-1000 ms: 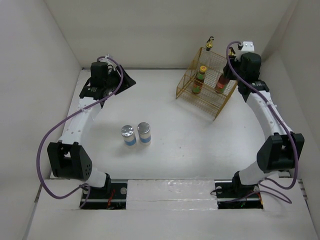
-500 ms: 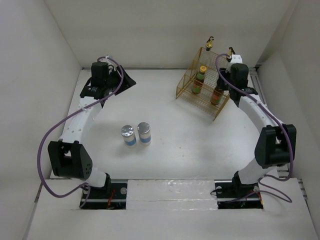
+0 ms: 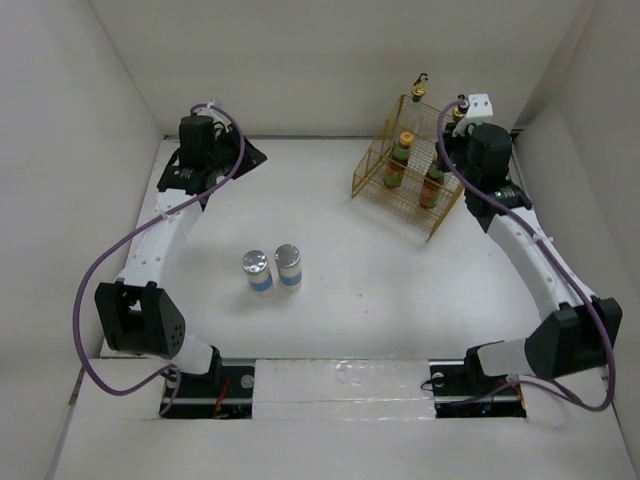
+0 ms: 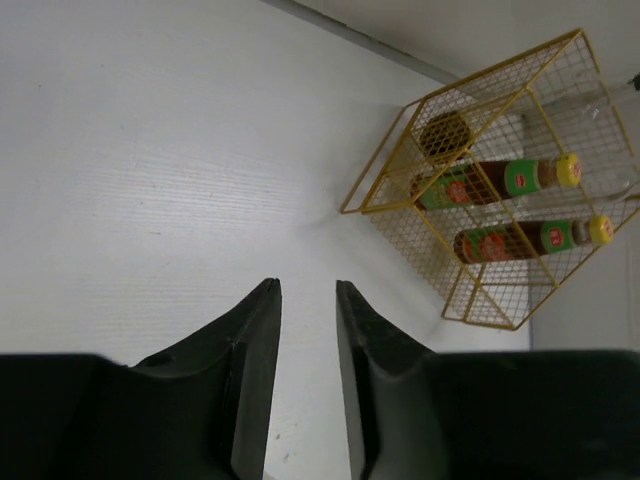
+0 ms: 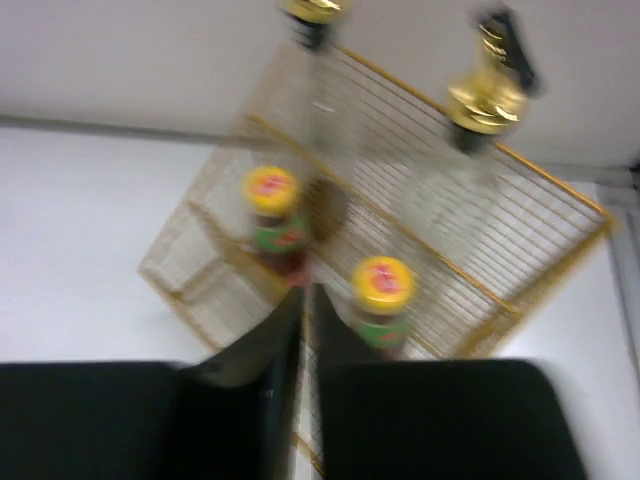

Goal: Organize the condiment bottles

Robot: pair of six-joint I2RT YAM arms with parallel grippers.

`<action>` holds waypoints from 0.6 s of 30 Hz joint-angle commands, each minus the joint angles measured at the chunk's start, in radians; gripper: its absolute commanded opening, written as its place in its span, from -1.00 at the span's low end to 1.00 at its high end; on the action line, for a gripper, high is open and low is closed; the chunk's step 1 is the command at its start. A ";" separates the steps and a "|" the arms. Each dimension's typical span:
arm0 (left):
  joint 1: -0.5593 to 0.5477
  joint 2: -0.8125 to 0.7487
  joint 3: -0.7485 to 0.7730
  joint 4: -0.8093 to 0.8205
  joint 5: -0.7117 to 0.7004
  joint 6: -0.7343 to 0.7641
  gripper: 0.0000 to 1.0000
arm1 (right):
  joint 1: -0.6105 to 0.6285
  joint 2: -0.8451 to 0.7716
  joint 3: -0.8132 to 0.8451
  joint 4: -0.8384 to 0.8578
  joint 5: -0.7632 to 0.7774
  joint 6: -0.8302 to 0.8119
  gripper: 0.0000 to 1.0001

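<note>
closed on nothing, the right gripper (image 5: pixel 306 295) faces two sauce bottles (image 5: pixel 382 300) just ahead, seemingly set in the wire rack (image 5: pixel 530 230) for tidiness.

White arm links (image 3: pixel 160 240), black joints (image 3: pixel 140 318) (purple cables (image 3: pixel 85 300))

Bench note: my work surface is a plain white tabletop (image 3: pixel 380 290), matte and unmarked, with a glossy strip (image 3: pixel 340 372) along its near edge catching a little glare. It is boxed in by a white back wall (image 3: pixel 320 60), left wall (image 3: pixel 60 150) and right wall (image 3: pixel 600 130), a thin dark seam (image 4: pixel 350 35) running where wall meets table. Lighting reads even and diffuse, shadows soft.
</note>
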 commanded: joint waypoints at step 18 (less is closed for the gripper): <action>-0.001 -0.066 0.080 -0.004 -0.066 0.023 -0.11 | 0.812 0.252 0.006 0.063 -0.264 -0.121 0.98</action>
